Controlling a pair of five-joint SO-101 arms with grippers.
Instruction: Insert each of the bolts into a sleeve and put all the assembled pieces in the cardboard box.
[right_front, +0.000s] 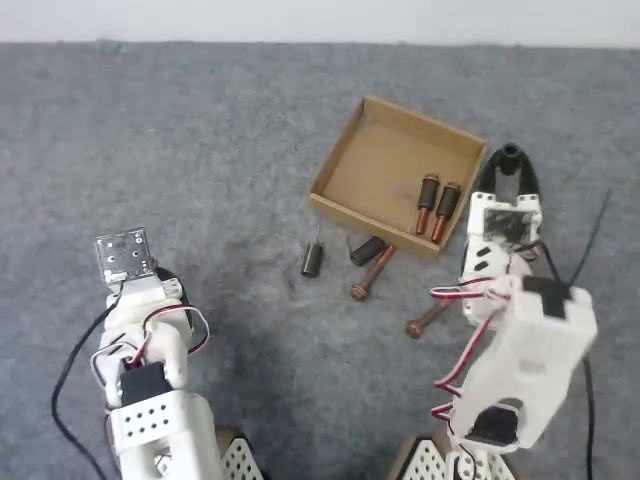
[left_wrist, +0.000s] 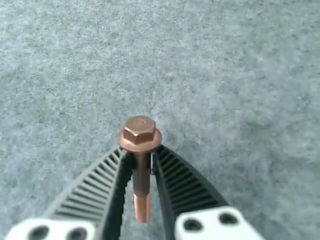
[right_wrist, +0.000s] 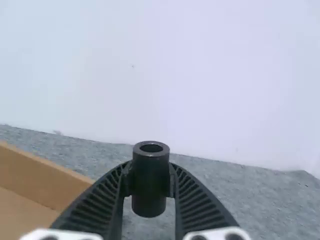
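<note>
the left wrist view gives the close detail of one grip: the left gripper (left_wrist: 142, 156) is clenched on a copper-coloured metal bolt with a flanged hex head (left_wrist: 140, 134). its ribbed black fingers (left_wrist: 112, 185) pinch the smooth shank just under the flange, and the plain tip points back toward the wrist, over grey carpet (left_wrist: 225, 75).

the right wrist view gives the other grip: the right gripper (right_wrist: 149, 172) grasps a short black cylindrical sleeve (right_wrist: 150, 192) by its sides, its open bore facing up. a corner of the shallow brown cardboard box (right_wrist: 30, 175) lies to one side and a white wall (right_wrist: 175, 65) stands behind.

the high view supplies the layout. the held sleeve (right_front: 511, 155) hangs just beside the far right corner of the box (right_front: 375, 165), its bore a dark ring seen end-on.

counted across the views there are five bolts and five sleeves. two assembled pieces (right_front: 428, 203) (right_front: 446, 212) lie side by side inside the box against its near wall, each a black sleeve with a copper shank poking out. two loose sleeves rest on the carpet in front of the box, one sleeve (right_front: 312, 260) standing apart and the other sleeve (right_front: 367, 250) just beside the tip of a loose bolt (right_front: 372, 272). a second loose bolt (right_front: 428, 318) lies nearer the right arm (right_front: 520, 340). the fifth bolt and fifth sleeve are the ones in the grippers.
</note>
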